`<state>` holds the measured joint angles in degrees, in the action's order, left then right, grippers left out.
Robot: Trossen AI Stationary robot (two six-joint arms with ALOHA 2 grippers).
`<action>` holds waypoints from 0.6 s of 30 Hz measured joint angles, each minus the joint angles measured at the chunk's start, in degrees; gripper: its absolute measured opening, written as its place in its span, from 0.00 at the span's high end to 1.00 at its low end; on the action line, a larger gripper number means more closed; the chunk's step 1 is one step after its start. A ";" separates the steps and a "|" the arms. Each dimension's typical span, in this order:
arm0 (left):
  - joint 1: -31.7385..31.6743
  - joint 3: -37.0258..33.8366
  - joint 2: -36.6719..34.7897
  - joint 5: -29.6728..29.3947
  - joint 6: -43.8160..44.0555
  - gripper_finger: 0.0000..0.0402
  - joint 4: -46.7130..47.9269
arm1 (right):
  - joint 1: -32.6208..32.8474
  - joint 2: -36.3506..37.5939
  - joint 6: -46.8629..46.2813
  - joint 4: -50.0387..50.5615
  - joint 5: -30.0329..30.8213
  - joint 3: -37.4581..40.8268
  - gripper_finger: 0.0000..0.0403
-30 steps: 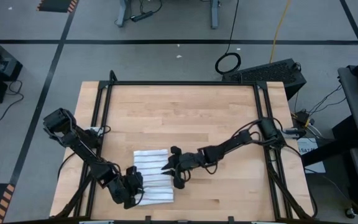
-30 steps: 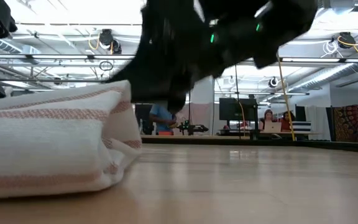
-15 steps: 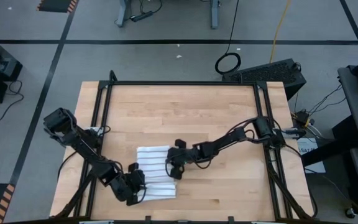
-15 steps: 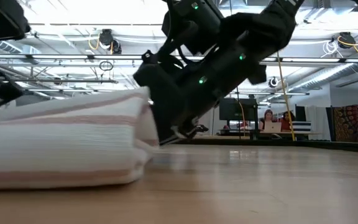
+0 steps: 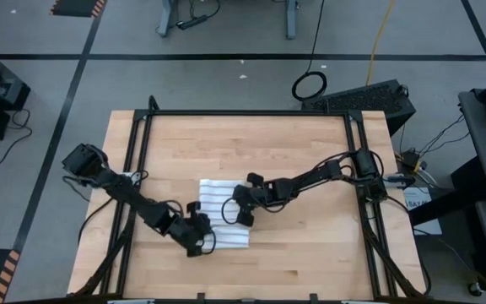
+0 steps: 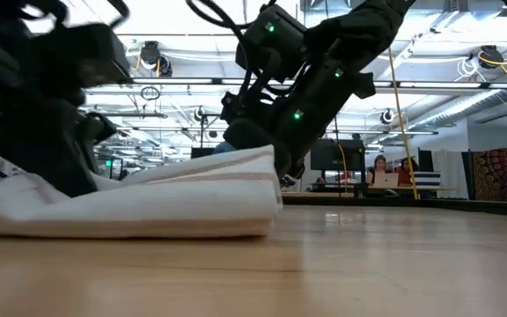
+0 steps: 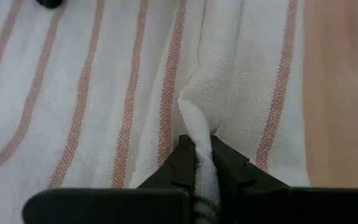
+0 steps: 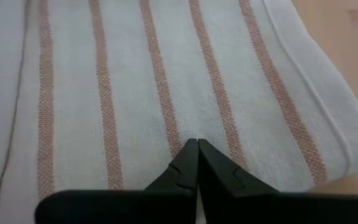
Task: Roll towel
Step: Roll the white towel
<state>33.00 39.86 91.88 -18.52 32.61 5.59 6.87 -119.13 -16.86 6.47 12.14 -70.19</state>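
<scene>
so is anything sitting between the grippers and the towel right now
Nothing visible. The left gripper is shut on a pinched fold of the towel, and the right gripper is shut with its tips on the cloth.

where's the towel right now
In the high view the towel lies folded on the wooden table, near the middle, between the left claw at its left-front edge and the right claw on its right side.

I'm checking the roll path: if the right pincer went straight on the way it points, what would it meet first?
The towel: the shut right pincer points across its striped cloth, tips seemingly already on it.
</scene>
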 joint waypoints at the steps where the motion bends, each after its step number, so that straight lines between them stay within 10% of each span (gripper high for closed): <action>1: -0.70 0.00 0.00 0.59 -0.04 0.93 0.34 | -0.34 0.00 0.01 0.48 -0.01 0.00 1.00; 18: -1.37 0.00 -2.71 3.77 2.94 0.93 -0.15 | 13.47 18.90 -8.34 7.64 7.47 8.03 0.90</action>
<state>31.64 39.86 89.17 -14.75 35.55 5.44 20.33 -100.23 -25.20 14.10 19.62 -62.16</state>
